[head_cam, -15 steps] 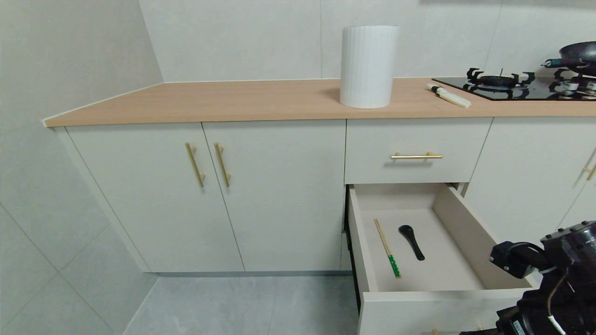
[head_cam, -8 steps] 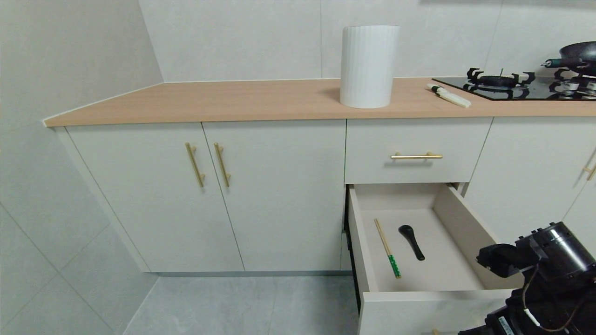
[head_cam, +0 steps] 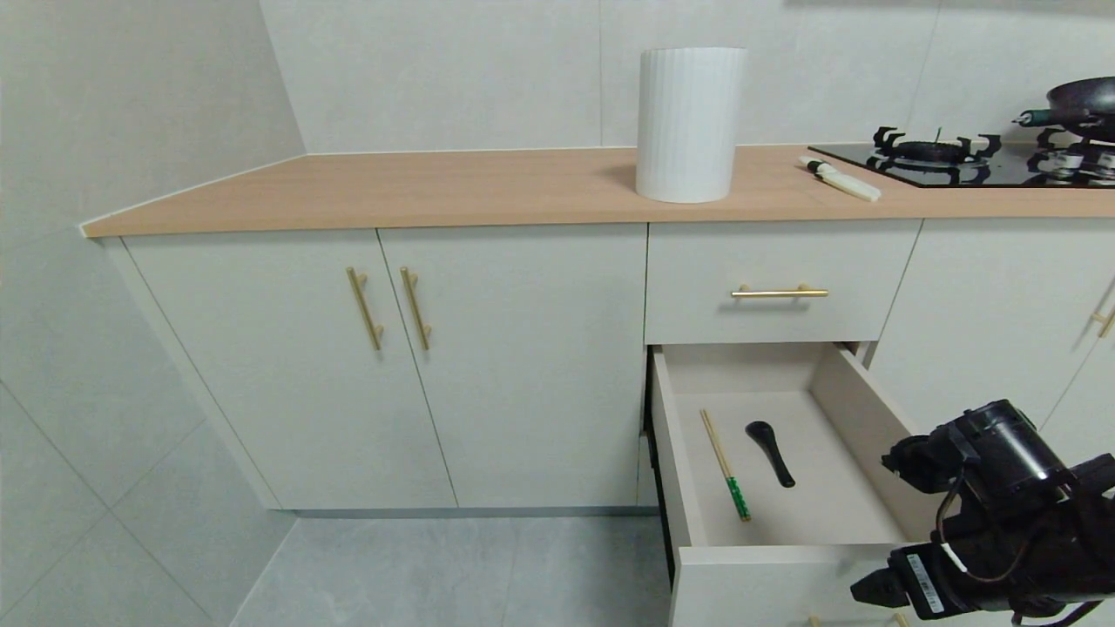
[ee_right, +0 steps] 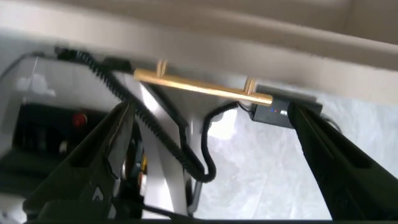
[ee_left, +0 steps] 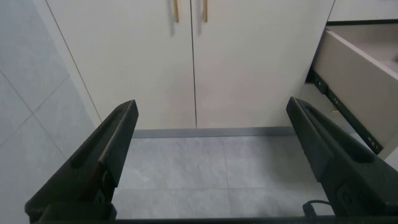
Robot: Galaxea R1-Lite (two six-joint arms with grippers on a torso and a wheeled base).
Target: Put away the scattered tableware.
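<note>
**Head view: drawer pulled out, tableware inside, right claw at its handle**

Head view takes in a wood-topped counter running along a pale tiled wall. A tall white ribbed canister stands on it, with a pale-handled utensil lying beside it. A black gas hob carries a dark pan at the far right. Below are two cabinet doors with gold bar pulls and a closed upper drawer.

Under it the lower drawer stands pulled out. A pair of chopsticks with green ends lies along its left side. A black spoon lies just beside them, apart, bowl toward the back.

The right arm is low at the drawer's right front corner. In its wrist view the right gripper is spread wide and holds nothing. The drawer's gold handle crosses just beyond its fingertips. The left gripper is also spread wide and empty, hanging above the grey floor tiles and facing the cabinet doors.
</note>
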